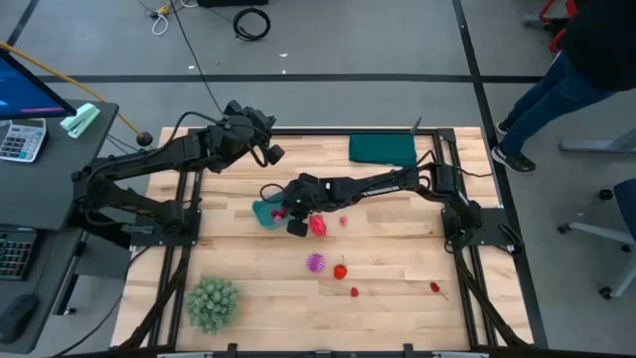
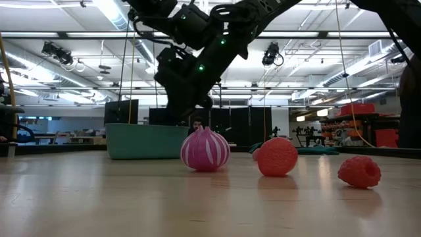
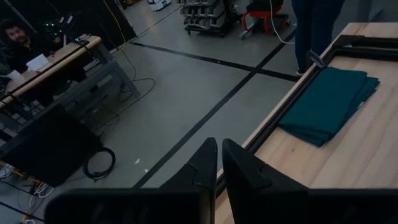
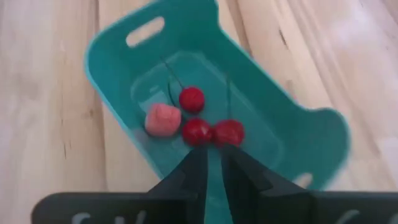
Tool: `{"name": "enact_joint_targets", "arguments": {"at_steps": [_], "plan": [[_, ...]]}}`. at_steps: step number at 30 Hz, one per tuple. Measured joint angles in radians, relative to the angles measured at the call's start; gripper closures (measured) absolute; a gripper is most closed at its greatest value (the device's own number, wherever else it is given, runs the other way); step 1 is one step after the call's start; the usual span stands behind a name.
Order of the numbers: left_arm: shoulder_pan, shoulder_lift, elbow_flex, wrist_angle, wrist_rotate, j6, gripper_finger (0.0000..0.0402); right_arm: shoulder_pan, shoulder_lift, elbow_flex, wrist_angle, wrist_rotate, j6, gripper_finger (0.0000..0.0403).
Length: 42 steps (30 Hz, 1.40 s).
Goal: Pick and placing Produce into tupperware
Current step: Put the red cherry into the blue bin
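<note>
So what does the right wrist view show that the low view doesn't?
Only the right wrist view shows inside the shallow teal plastic container: three small red cherries and a pink berry piece, with the right gripper above them. Only the low view shows the striped magenta onion-shaped piece and two red berries on the wooden table. Both show the container.

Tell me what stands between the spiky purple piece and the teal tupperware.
The right gripper hangs over the tupperware, beside a red fruit. Both lie roughly between the container and the spiky purple piece. Otherwise only bare table shows there.
</note>
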Motion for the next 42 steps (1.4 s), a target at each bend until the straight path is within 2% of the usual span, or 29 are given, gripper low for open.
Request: {"name": "enact_joint_targets", "arguments": {"at_steps": [5,11,18,23,29,34,38,42], "plan": [[0.000,0.000,0.000,-0.024,0.000,-0.002,0.0378,0.002,-0.138,0.002,-0.169,0.003,0.019,0.0348],[0.000,0.000,0.000,-0.067,0.000,-0.031,0.0371,0.070,-0.340,0.001,-0.613,0.005,0.226,0.0350],[0.000,0.000,0.000,-0.090,0.000,-0.061,0.0367,0.249,-0.513,0.001,-0.970,0.134,0.480,0.0350],[0.000,0.000,0.000,-0.105,0.000,-0.081,0.0375,0.432,-0.566,0.001,-1.173,0.150,0.654,0.0350],[0.000,0.000,0.000,-0.112,0.000,-0.089,0.0375,0.665,-0.587,0.001,-1.218,0.149,0.679,0.0350],[0.000,0.000,0.000,-0.132,0.000,-0.111,0.0366,0.822,-0.576,0.001,-1.197,0.250,0.863,0.0355],[0.000,0.000,0.000,-0.133,0.000,-0.114,0.0368,0.918,-0.539,0.001,-1.197,0.232,0.962,0.0367],[0.000,0.000,0.000,-0.133,0.000,-0.127,0.0375,0.964,-0.496,0.001,-1.198,0.151,1.098,0.0368]]}}
